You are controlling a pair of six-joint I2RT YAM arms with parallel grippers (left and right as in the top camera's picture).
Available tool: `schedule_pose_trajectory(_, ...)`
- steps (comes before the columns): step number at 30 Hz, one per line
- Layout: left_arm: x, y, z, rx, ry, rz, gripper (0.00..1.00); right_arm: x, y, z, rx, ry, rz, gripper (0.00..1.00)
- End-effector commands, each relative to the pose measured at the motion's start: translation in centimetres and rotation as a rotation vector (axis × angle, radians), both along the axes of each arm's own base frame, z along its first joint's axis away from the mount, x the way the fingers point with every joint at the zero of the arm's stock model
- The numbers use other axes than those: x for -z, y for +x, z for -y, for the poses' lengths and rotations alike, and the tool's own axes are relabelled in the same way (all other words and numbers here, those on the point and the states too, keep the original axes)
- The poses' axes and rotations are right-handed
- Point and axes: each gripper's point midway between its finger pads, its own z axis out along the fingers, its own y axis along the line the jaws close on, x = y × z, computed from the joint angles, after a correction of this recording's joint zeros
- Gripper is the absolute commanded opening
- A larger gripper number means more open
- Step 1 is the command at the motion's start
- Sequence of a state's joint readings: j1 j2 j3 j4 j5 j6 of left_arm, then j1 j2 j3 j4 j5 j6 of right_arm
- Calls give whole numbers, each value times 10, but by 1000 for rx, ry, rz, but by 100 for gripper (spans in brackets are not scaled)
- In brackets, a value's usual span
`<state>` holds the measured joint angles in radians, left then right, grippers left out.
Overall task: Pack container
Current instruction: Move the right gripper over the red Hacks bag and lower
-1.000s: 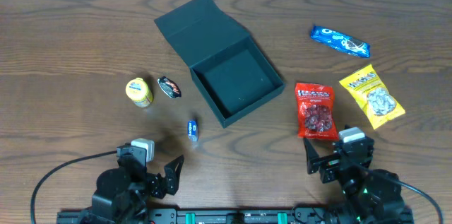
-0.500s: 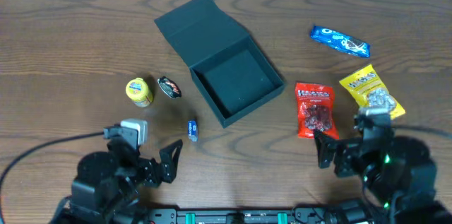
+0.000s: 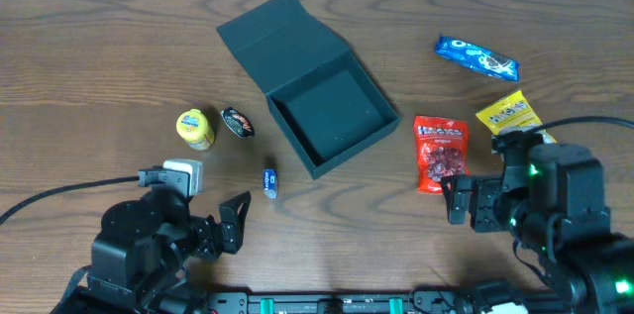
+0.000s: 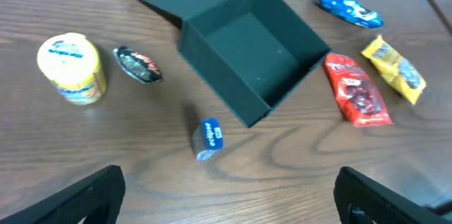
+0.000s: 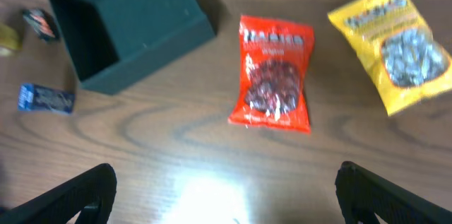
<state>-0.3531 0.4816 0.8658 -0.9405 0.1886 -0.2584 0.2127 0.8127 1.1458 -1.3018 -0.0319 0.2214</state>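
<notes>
The dark teal container [image 3: 332, 116] sits lid-open on the counter [image 3: 99, 56], between a yellow tub [image 3: 195, 128] and a red packet [image 3: 441, 154]. The left tool [image 4: 227, 194] and right tool [image 5: 226, 181] hover nearby, jaws wide apart, empty.

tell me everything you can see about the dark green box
The dark green box is square, matte and looks like rigid cardboard. It sits turned at an angle near the middle of the wooden table. Its flap lid is folded back open on the far-left side, still joined along that edge. The inside is the same dark green and holds nothing. Only the table touches it.
</notes>
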Motion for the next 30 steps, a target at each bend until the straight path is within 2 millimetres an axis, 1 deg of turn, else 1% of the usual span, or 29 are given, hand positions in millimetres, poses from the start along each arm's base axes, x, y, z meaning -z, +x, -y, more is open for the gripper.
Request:
schedule_pose_trajectory(1,-3,4,-10,-79,-4,-4,95,13,9,4,31,-39,-86,99)
schedule_pose_trajectory(2,-2,3,-11,-83,-1,-8,95,23,14,5,36,-60,-142,99)
schedule_pose_trajectory(3,1,2,-13,-89,8,-16,95,35,24,8,38,-91,-211,99)
schedule_pose_trajectory(4,2,1,-14,-91,13,-24,95,42,30,11,43,-107,-246,99)
schedule_pose_trajectory(7,9,-4,-16,-94,29,-56,95,63,58,21,67,-134,-339,99)
schedule_pose_trajectory(11,16,-9,-18,-94,42,-89,95,90,87,33,77,-140,-387,99)
schedule_pose_trajectory(14,17,-10,-18,-94,45,-97,95,109,104,34,77,-106,-413,99)
schedule_pose_trajectory(18,17,-10,-18,-94,45,-96,95,122,121,32,61,-98,-405,99)
schedule_pose_trajectory(21,17,-10,-18,-94,45,-97,95,128,129,32,57,-99,-398,99)
schedule_pose_trajectory(25,18,-11,-19,-94,47,-101,95,135,135,31,41,-98,-398,99)
schedule_pose_trajectory(30,25,-17,-21,-93,61,-136,96,144,138,27,2,-93,-407,99)
